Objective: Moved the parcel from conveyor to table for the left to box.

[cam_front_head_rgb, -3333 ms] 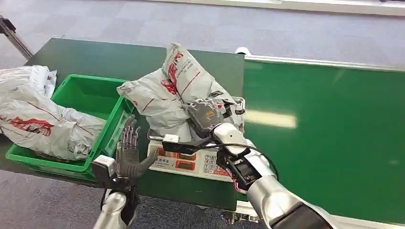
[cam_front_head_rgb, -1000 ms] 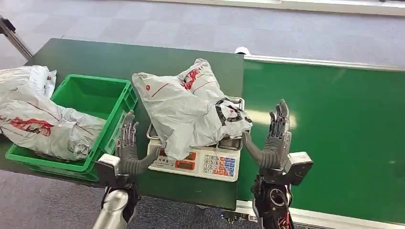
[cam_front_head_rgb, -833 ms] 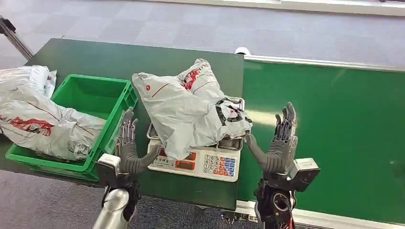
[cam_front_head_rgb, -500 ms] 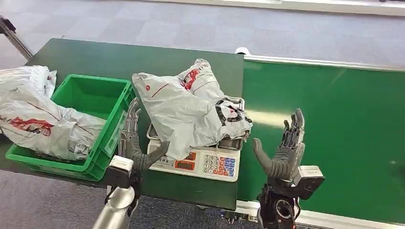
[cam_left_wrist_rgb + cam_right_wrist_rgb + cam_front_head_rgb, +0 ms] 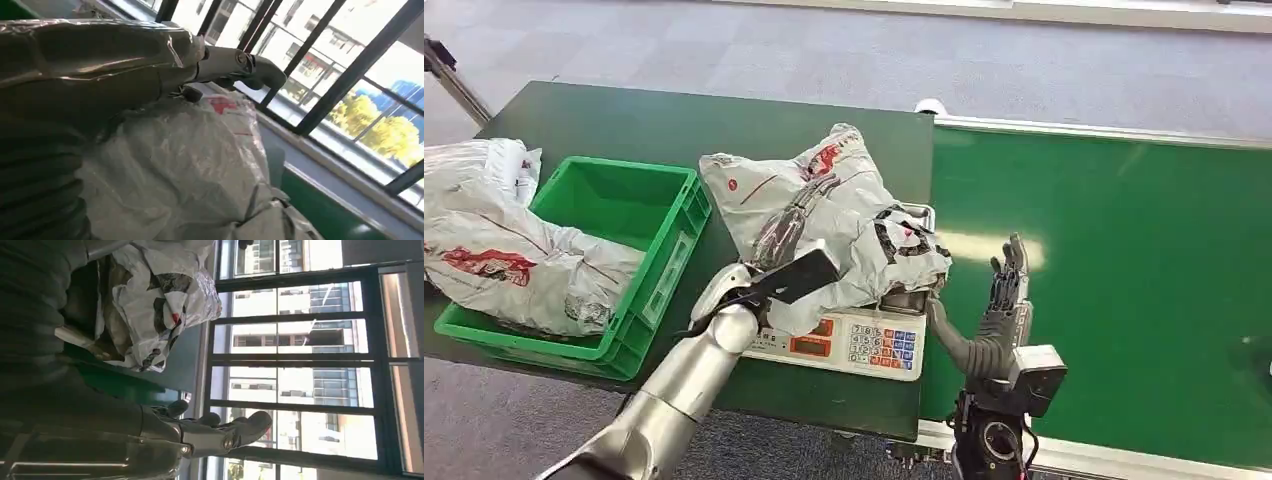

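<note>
My left hand (image 5: 786, 225) lies flat on the parcel (image 5: 824, 225), fingers spread across its crinkled film, nothing gripped yet. I'd curl well into the slack plastic before lifting, since the bag looks slippery. The parcel rests on the scale (image 5: 854, 342) under my palm. The green crate (image 5: 629, 262) sits off to that hand's outer side, already holding a bag (image 5: 514, 255). My right hand (image 5: 994, 315) hovers apart and empty over the conveyor (image 5: 1124, 280).
</note>
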Motion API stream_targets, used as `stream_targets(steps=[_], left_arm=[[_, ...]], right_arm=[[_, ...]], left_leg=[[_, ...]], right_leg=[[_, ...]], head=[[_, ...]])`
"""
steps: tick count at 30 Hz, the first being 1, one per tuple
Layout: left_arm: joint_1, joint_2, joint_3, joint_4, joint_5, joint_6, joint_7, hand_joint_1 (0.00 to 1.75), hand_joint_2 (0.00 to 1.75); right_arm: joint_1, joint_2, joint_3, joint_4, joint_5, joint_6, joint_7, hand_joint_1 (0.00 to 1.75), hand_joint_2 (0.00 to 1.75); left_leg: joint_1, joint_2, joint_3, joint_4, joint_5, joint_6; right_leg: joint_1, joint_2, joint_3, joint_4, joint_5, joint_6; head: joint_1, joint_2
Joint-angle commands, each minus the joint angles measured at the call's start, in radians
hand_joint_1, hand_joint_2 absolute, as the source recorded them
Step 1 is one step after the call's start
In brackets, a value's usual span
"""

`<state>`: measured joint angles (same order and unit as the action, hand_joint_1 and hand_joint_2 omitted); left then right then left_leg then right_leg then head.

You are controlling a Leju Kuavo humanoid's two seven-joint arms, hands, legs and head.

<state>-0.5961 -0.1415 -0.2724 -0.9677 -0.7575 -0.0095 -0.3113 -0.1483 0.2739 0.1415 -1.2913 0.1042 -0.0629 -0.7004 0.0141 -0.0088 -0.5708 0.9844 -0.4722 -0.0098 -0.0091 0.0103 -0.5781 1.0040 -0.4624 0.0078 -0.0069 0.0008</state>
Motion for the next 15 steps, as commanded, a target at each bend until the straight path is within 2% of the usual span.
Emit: stream_targets(steps=[1,7,13,14,15], left_arm=[[-0.181,0.032,-0.023,0.422,-0.033,-0.016,0.038,0.0,1.75],[-0.199,0.032,-0.029,0.478,-0.054,-0.022,0.073,0.0,1.75],[-0.19,0.037,-0.03,0.485,-0.058,-0.024,0.053,0.0,1.75],[-0.184,0.034,-0.023,0.469,-0.053,-0.01,0.04,0.63,1.75],[-0.181,0.033,-0.022,0.46,-0.053,-0.005,0.038,1.69,1.75]], right_arm=[[-0.039,-0.018,0.024,0.113,-0.002,0.004,0.002,0.0,1.75],[-0.035,-0.018,0.018,0.115,-0.001,0.008,0.002,0.0,1.75],[-0.04,-0.011,0.018,0.128,0.006,0.009,0.002,0.0,1.75],[-0.038,-0.01,0.015,0.127,0.006,0.006,0.002,0.0,1.75],[-0.034,-0.01,0.014,0.124,0.005,0.006,0.002,0.0,1.75]], left_leg=[[0.0,0.001,0.004,-0.003,0.0,0.001],[0.0,0.0,0.001,-0.001,0.0,0.001],[0.0,0.001,0.001,-0.001,0.0,0.0],[0.0,0.001,0.001,-0.001,0.0,0.0],[0.0,0.001,0.001,-0.001,0.0,0.0]], right_leg=[[0.0,-0.001,0.004,-0.003,0.0,0.0],[0.0,-0.001,0.002,-0.001,0.0,0.0],[0.0,0.0,0.001,-0.001,0.001,0.0],[0.0,0.0,0.001,-0.001,0.0,0.0],[0.0,0.0,0.001,-0.001,0.0,0.0]], head=[[0.001,0.0],[0.0,0.0],[0.0,0.0],[0.0,0.0],[0.0,0.0]])
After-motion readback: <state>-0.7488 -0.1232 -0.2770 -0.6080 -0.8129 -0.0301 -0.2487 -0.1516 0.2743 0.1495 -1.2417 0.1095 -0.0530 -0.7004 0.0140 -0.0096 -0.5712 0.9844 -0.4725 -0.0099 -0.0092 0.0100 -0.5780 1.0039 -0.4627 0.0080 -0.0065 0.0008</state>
